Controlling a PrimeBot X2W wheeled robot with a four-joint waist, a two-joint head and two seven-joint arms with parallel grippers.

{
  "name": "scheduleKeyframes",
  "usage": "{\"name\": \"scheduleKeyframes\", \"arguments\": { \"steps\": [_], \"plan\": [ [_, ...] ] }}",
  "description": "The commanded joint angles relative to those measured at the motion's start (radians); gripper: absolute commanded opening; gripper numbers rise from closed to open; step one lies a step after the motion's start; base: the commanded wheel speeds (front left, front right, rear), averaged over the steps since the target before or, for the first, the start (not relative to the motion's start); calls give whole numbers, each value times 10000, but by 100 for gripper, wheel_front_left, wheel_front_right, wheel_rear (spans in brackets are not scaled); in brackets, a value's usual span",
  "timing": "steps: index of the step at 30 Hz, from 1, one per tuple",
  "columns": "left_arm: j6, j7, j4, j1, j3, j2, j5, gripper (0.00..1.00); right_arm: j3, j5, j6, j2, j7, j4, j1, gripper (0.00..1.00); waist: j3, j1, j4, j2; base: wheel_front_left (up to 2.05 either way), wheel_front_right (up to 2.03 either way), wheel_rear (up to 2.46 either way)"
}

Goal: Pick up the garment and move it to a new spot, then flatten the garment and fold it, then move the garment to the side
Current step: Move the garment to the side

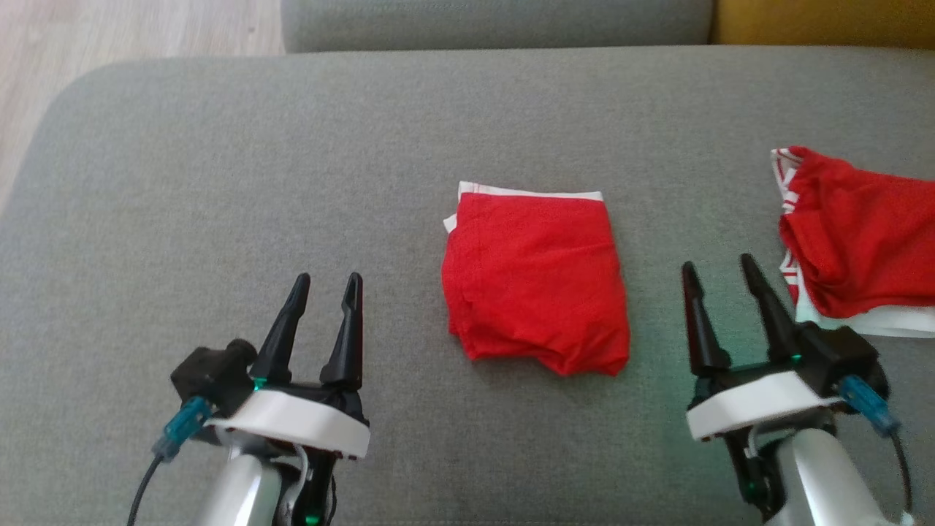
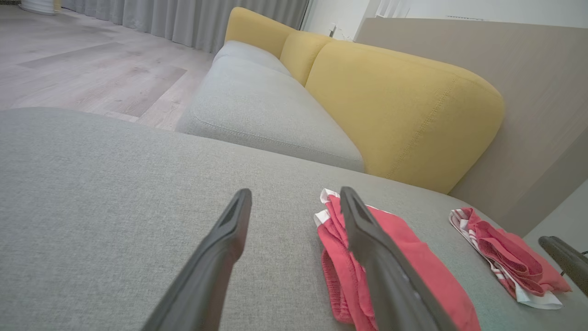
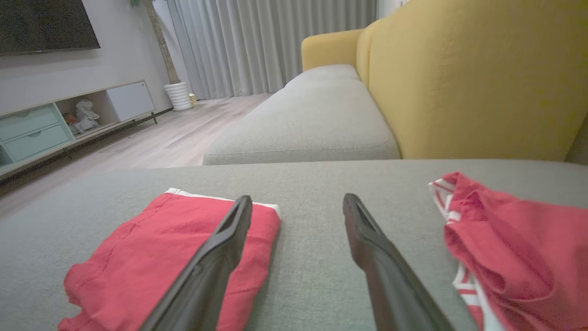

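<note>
folded red garment (image 1: pixel 535 281) lying midway on the grey cushion (image 1: pixel 219 183), crumpled red-and-white garment (image 1: pixel 855 241) well to its right, yellow sofa backrest (image 1: pixel 825 22) beyond it; left gripper (image 1: pixel 328 277) near its left and right gripper (image 1: pixel 717 263) near its right, between both garments, each spread wide, holding nothing.

Grey sofa (image 3: pixel 317 124) with yellow backrest (image 3: pixel 459 78); pale wood floor (image 3: pixel 183 133) left of it, grey curtains (image 3: pixel 257 41) behind, low cabinet (image 3: pixel 46 126) farther left.
</note>
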Motion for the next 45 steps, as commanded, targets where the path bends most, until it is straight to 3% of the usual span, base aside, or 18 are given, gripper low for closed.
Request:
{"name": "scheduleKeyframes", "arguments": {
  "steps": [1,9,25,26,27,30,36,41,45],
  "plan": [
    [72,-122,-370,-541,224,24,-19,100,445,413,-9,19,205,-175,-536,100,188,0,131,0,0,0,0],
    [33,-122,-267,-815,3,24,-7,100,1360,2271,-9,19,1070,1241,-1493,100,637,0,481,0,0,0,0],
    [125,-122,-278,-1096,-189,24,-77,100,2115,2862,-9,20,1552,4425,-3008,100,1043,0,933,0,0,0,0],
    [131,-122,-279,-1102,-185,24,-76,100,2274,2915,-9,20,1574,4498,-3081,40,1063,0,919,0,0,0,0],
    [136,-122,-279,-1108,-179,24,-71,100,2415,2850,-9,20,1550,4565,-3163,0,1080,0,896,0,0,0,0],
    [156,-122,-280,-1135,-124,24,-55,100,2668,2085,-9,20,1280,4776,-3418,0,1111,0,764,0,0,0,0],
    [131,-122,-312,-1212,-14,24,-32,100,2504,-599,-9,-458,505,4817,-3845,0,1134,0,319,0,0,0,0],
    [76,-122,-343,-1268,64,24,-13,100,2354,-2035,-9,-1511,217,3900,-4004,0,1180,0,-193,0,0,0,0],
    [24,-122,-344,-1336,122,24,56,100,2404,-2225,-9,-2558,382,2867,-3975,0,1254,0,-629,0,0,0,0]
  ]
}}
